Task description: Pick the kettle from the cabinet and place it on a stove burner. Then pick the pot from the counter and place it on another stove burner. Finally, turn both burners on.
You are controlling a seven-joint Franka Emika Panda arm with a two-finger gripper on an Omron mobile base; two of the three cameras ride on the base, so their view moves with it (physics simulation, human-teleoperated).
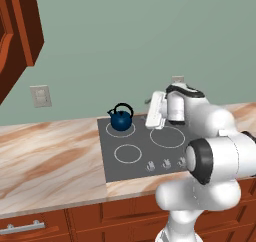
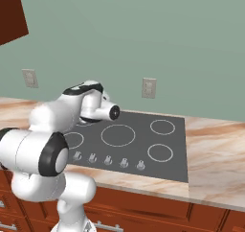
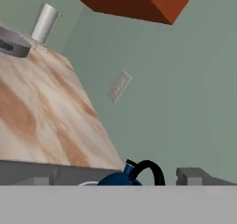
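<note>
Gripper: released, jaws spread wide, gripping nothing; the white hand (image 1: 156, 111) hangs just right of the kettle, above the cooktop's back edge.

Left base view, kettle: the dark-blue kettle (image 1: 120, 119) stands upright on the back-left burner (image 1: 121, 129), its black arched handle rising straight up. The spout's direction is too small to tell.

Left base view, cooktop: the dark glass cooktop (image 1: 111, 163) is set into the marble counter (image 1: 45, 161). The front-left burner (image 1: 127, 153) and the big ring to the right (image 1: 167, 137) are both bare. Small knobs (image 1: 150, 166) run along the front edge.

Left base view, surroundings: a wall outlet (image 1: 40, 96) is left of the kettle, a wooden cabinet (image 1: 17, 31) is at upper left, and a drawer handle (image 1: 22, 228) is below the counter. The arm's white elbow covers the cooktop's right side.

Right base view, arm: the arm crosses over the cooktop's left side, with the wrist over the back-left corner.

Right base view, burners: the large centre ring (image 2: 117, 135) and two smaller rings on the right (image 2: 162, 127) (image 2: 160, 153) sit bare. A second wall outlet (image 2: 149, 88) is behind them.

Hand view, kettle: blue top and black handle peek up at the bottom edge, between the two fingertips (image 3: 194, 176).

Hand view, far counter: the grey pot (image 3: 13, 43) and a white paper-towel roll (image 3: 45, 23) sit well away, with the cabinet's underside overhead.
</note>
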